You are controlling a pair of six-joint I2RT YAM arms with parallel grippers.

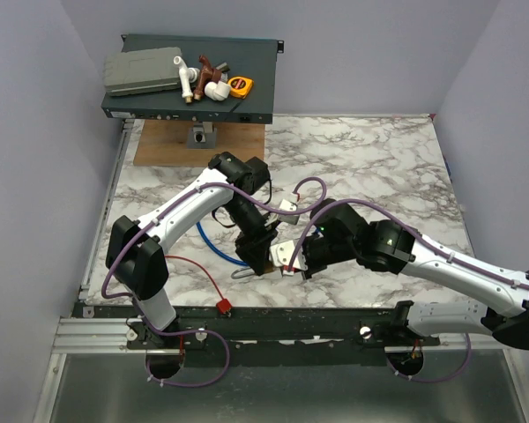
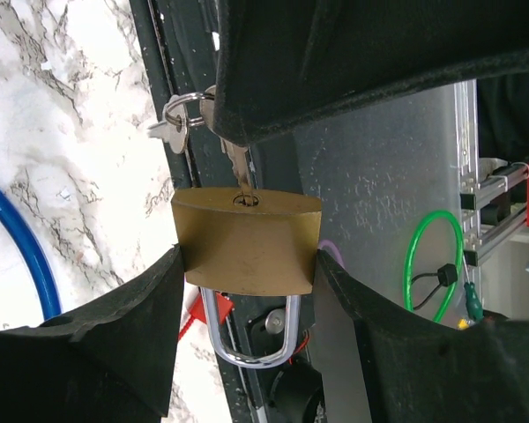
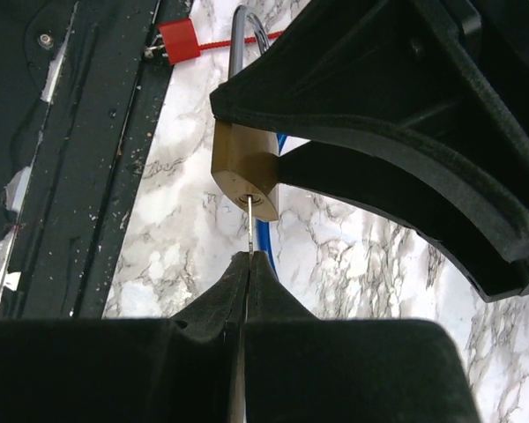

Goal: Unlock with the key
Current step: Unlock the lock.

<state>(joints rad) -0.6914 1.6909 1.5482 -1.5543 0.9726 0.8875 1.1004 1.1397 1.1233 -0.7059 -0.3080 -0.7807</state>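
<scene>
A brass padlock [image 2: 247, 238] hangs above the marble table with my left gripper [image 2: 249, 262] shut on its two sides. Its silver shackle [image 2: 247, 344] points toward the table's left side, both legs seated in the body. The key [image 2: 239, 174] is a thin silver blade, and its tip sits in the keyhole [image 3: 263, 201]. My right gripper [image 3: 249, 263] is shut on the key [image 3: 249, 225], facing the lock's keyhole end. A ring with a spare key [image 2: 175, 132] dangles beside it. From above, the two grippers [image 1: 263, 256] [image 1: 293, 257] meet at the padlock [image 1: 271, 261].
A blue cable [image 1: 213, 247] curves on the table under the left arm. A red tag [image 1: 220, 306] on a red cord lies by the near rail. At the back stand a wooden board [image 1: 159, 145] and a black box [image 1: 256, 88] carrying fittings and a tape measure.
</scene>
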